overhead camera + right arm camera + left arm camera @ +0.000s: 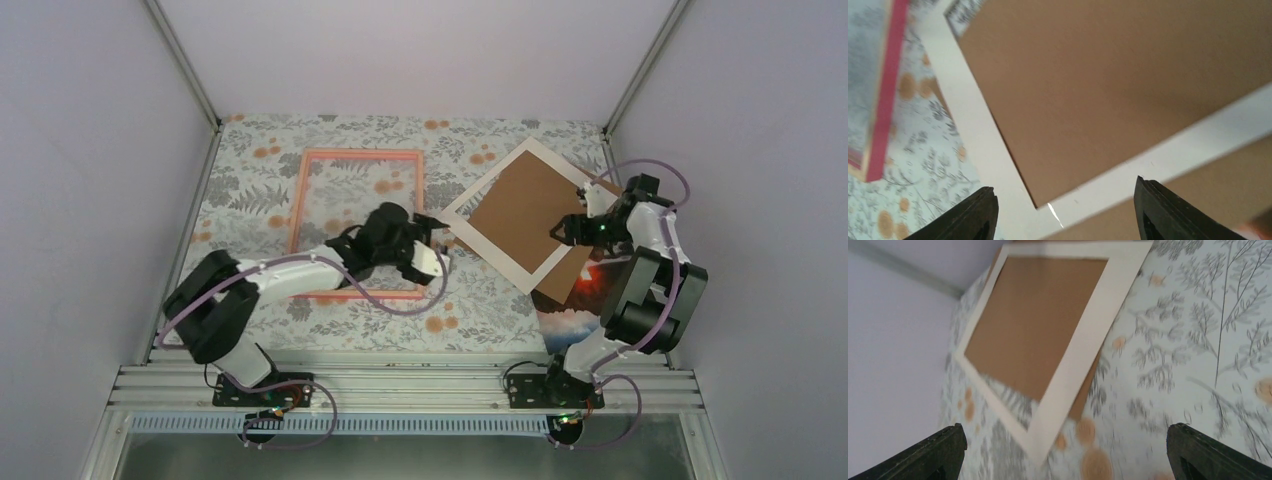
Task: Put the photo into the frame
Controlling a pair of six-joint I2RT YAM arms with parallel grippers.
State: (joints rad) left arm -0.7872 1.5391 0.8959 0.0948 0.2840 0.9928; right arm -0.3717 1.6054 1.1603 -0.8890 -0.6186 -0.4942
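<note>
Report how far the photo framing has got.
Done: the frame lies empty at the left; the mat and backing board are out, stacked at the right. In hand: nothing, the left gripper and right gripper are open by the mat. Remaining: the photo, partly under the board, must go into the frame.

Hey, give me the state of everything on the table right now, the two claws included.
Bright pink rectangular picture frame: flat, empty.
Brown backing board: flat under the mat.
White card border mat: skewed on the board.
Sunset paper photo: face up, partly under the board.
Left claw: open, empty.
Right claw: open, empty.
</note>
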